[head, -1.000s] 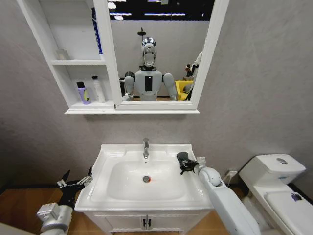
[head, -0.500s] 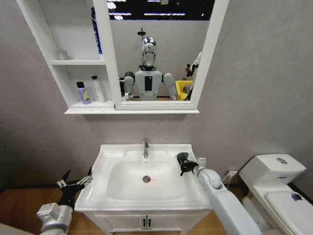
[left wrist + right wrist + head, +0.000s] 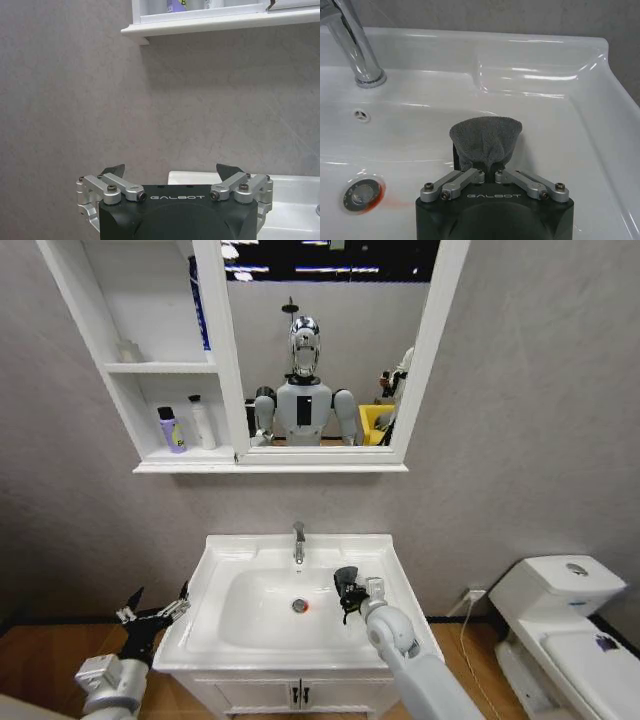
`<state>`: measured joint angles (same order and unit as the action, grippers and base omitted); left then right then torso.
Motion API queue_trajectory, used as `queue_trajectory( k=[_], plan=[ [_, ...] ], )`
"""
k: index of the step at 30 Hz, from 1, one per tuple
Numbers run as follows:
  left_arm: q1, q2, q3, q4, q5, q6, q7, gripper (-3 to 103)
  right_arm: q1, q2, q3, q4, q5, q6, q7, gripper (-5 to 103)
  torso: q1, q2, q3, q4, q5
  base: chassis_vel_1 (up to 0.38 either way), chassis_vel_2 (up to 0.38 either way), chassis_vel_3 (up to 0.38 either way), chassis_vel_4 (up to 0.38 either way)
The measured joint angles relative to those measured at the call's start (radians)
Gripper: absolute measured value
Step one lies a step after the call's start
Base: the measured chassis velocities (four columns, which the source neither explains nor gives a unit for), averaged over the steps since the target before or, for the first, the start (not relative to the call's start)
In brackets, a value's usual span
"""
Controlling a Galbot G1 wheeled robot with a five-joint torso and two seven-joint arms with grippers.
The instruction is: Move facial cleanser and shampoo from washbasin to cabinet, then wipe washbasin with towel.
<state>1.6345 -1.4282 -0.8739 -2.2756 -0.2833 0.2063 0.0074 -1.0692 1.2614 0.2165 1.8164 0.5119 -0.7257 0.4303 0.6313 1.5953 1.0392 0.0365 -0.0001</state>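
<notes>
- The right end effector (image 3: pixel 347 590) reaches into the washbasin (image 3: pixel 225 550), over the right slope of the bowl, between the drain (image 3: pixel 299 606) and the right rim.
- Its fingers are closed together on the towel (image 3: pixel 486 141), a dark grey bunched cloth that sticks out beyond the fingertips and presses against the white bowl wall.
- In the right wrist view the towel sits below the flat ledge at the washbasin's back right corner, apart from the chrome tap (image 3: pixel 351 44) at the back edge.
- The drain has a reddish ring around it and lies at the middle of the bowl, well apart from the towel.
- The left end effector (image 3: pixel 155 614) hangs off the washbasin's left front corner, beside the rim without touching it; its fingers (image 3: pixel 114 169) stand apart with nothing between them.
- On the cabinet (image 3: pixel 150 465), the bottom shelf at the left holds a purple bottle (image 3: pixel 172 430) and a white bottle (image 3: pixel 202 422) just beside each other, both upright.
- The mirror (image 3: pixel 320 340) joins the cabinet on its right side.
- A white toilet (image 3: pixel 560 620) stands well to the right of the washbasin.
</notes>
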Motion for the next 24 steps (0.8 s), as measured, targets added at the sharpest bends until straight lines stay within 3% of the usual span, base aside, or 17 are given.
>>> queue_trajectory(
  k=[11,24],
  plan=[
    [0.0,0.0,0.0,0.0,0.0,0.0,0.0,100,-0.009,0.01,0.03,-0.077,-0.042,0.047,-0.072,4,0.0,0.0,0.0,0.0002,0.0001,0.0,0.0,0.0,0.0],
    [0.0,0.0,0.0,0.0,0.0,0.0,0.0,100,0.028,0.061,-0.025,-0.209,-0.113,0.101,-0.133,4,0.0,0.0,0.0,0.0001,0.0,0.0,0.0,0.0,0.0]
  ],
)
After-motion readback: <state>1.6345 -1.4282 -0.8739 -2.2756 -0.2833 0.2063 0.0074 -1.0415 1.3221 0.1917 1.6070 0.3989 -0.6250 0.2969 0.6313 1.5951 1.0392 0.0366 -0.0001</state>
